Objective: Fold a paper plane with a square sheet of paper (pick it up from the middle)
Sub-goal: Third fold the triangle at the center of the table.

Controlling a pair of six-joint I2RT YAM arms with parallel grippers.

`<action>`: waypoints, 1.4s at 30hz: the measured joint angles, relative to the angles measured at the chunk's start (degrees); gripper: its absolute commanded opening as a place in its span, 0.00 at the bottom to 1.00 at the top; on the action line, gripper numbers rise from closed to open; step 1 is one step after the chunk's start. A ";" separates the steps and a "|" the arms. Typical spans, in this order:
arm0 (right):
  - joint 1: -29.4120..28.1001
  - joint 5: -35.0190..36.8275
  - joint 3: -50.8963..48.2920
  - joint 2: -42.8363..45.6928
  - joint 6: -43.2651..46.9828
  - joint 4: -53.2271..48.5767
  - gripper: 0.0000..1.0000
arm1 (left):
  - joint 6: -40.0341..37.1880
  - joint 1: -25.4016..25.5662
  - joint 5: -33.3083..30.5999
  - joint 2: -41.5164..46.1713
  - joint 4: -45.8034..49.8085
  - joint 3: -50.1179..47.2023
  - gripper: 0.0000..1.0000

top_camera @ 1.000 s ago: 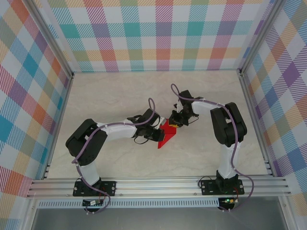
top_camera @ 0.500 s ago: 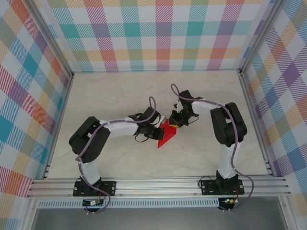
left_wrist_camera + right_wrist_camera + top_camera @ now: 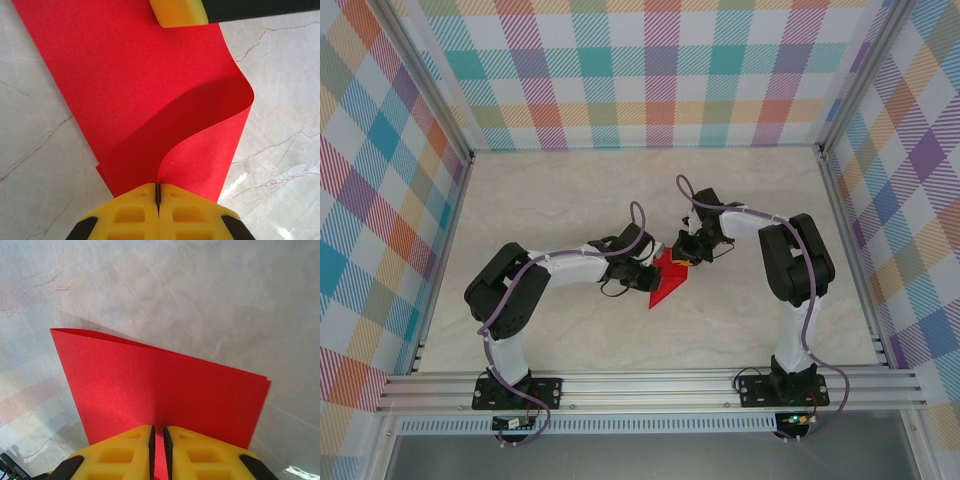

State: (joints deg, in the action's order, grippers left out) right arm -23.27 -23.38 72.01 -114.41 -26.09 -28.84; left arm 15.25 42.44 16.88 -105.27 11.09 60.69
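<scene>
Square sheet of paper (image 3: 666,285) mid-fold: our left fingers (image 3: 132,215) pinch it tight, our right fingers (image 3: 192,452) are slightly apart over it; next we'd crease that curl flat.

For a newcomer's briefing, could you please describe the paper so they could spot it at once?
On the pale marble table, look where the left arm and the right arm meet in the middle. The sheet of paper is pinched there in the left jaws, folded and partly curled. Nothing else on the table is bright red.
</scene>
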 measured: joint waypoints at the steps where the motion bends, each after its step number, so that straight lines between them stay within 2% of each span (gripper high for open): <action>1: 0.00 0.02 0.00 0.00 0.00 0.00 0.17 | 0.15 0.00 -0.15 0.00 0.02 0.00 0.01; 27: 0.00 0.20 0.00 0.02 -0.02 0.04 0.18 | 1.07 0.00 -2.19 0.00 0.15 -0.66 0.01; 42: -0.09 0.94 0.00 1.25 -1.05 -0.04 0.26 | 1.44 -0.22 -1.31 -0.66 -0.79 -0.92 0.01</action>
State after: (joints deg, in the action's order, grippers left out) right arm -23.35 -22.44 72.01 -113.16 -27.14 -28.88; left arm 16.69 42.22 15.57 -105.93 10.31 59.77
